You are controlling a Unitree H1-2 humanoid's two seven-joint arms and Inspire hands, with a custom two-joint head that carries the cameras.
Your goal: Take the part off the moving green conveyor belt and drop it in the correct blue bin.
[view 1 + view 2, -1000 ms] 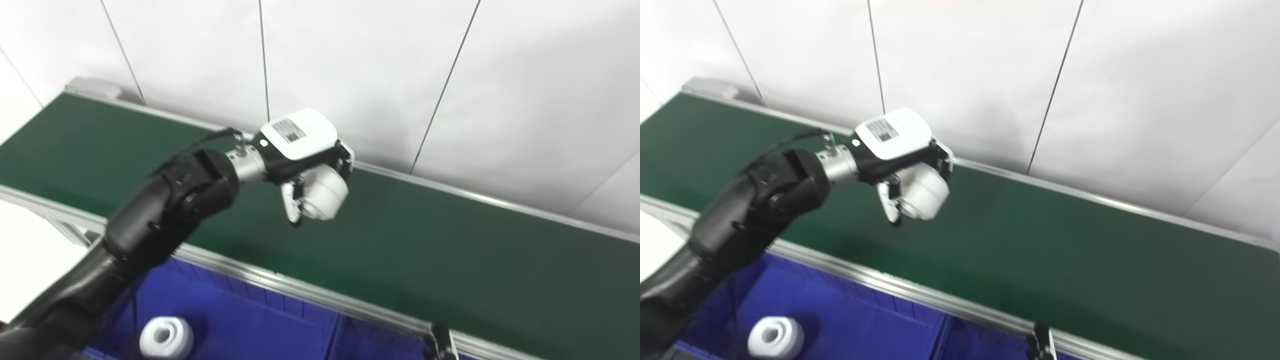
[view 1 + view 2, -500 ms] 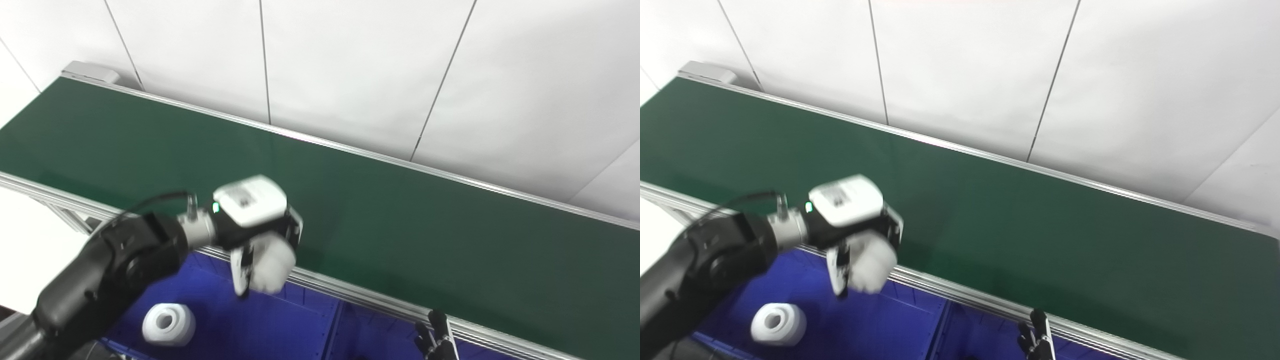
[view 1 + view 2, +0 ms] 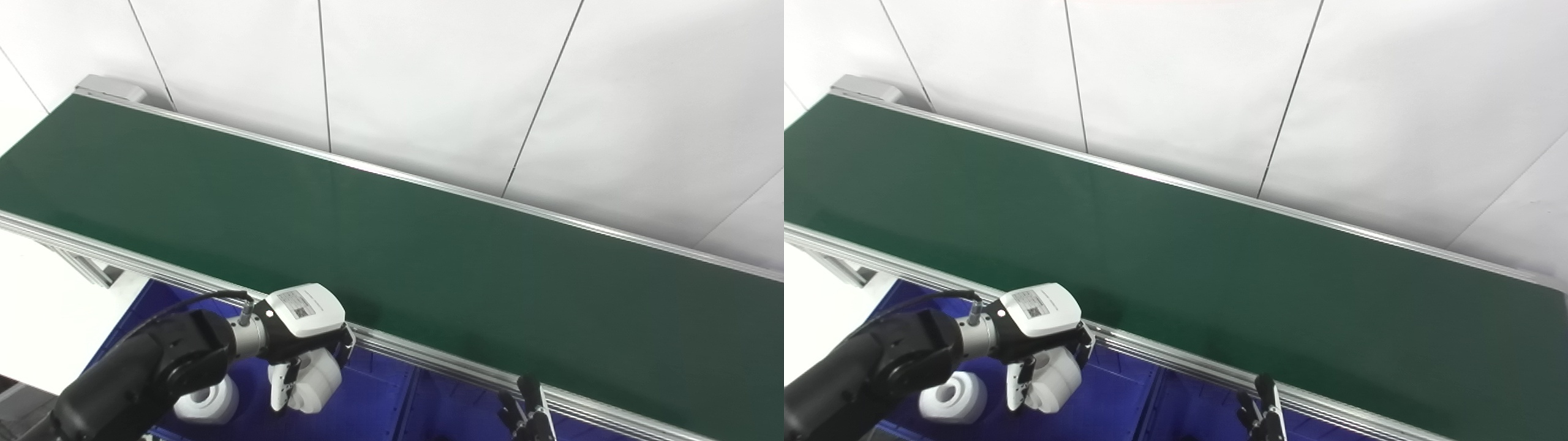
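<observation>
My left hand (image 3: pixel 303 343) hangs over the left blue bin (image 3: pixel 367 410), just in front of the conveyor's near rail, shut on a white cylindrical part (image 3: pixel 318 383). A second white part (image 3: pixel 205 401) with a round hole lies in the same bin, just left of the held one. The green conveyor belt (image 3: pixel 429 263) carries nothing. Only the dark fingertips (image 3: pixel 527 416) of my right hand show at the bottom edge, below the rail; their pose is unclear.
An aluminium rail (image 3: pixel 429 361) runs along the belt's near edge above the bins. A divider (image 3: pixel 409 404) separates the left bin from another blue bin (image 3: pixel 459 410) to its right. White wall panels stand behind the belt.
My left hand has carried the white part from above the belt back over the near rail and down into the left blue bin. The camera tilted slightly early on.
</observation>
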